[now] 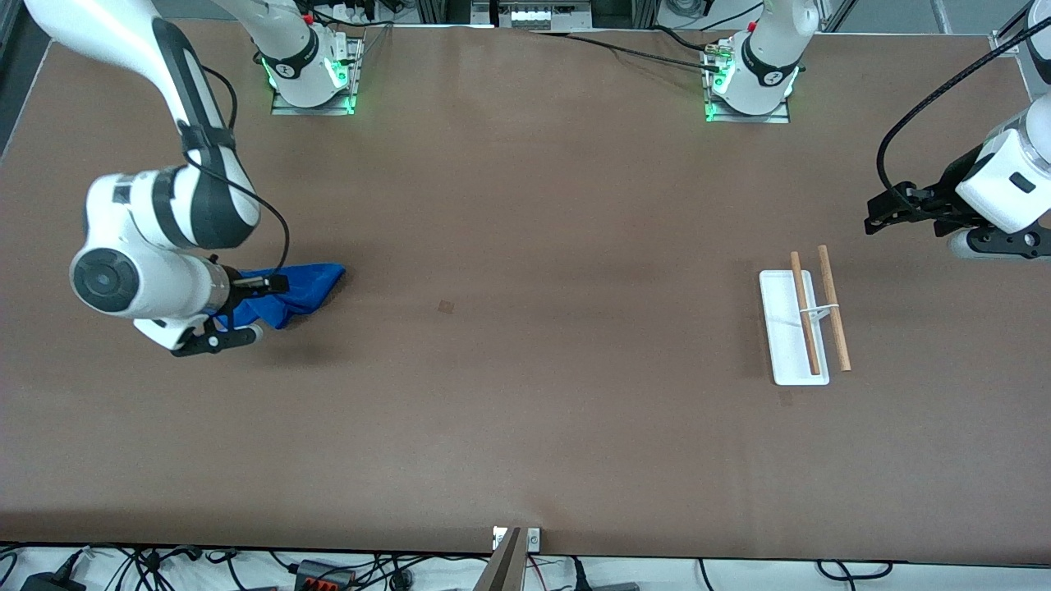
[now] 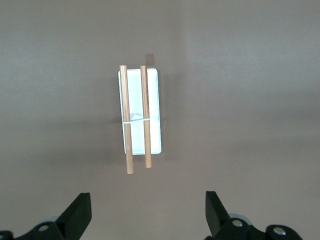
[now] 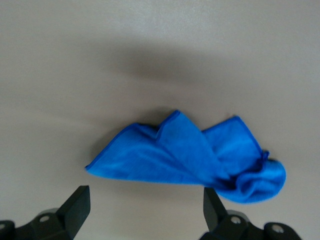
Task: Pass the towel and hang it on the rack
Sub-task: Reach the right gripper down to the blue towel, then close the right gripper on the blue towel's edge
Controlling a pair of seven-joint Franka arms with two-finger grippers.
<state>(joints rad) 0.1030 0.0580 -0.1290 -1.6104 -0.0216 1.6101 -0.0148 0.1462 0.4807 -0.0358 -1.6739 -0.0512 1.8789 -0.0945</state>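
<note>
The right gripper, fingers spread, hangs over one blue towel; the left gripper, also spread, waits above one rack with two rods.

Brown table, blue towel, rack

White arms with black joint bands; black fingers; green-lit bases (black cables trailing).

- No word, number or brand can be read anywhere.
- The arm bases along the top of the front view each carry a small round dark emblem, too small to make out.
- The rack and the towel bear no print.
</note>
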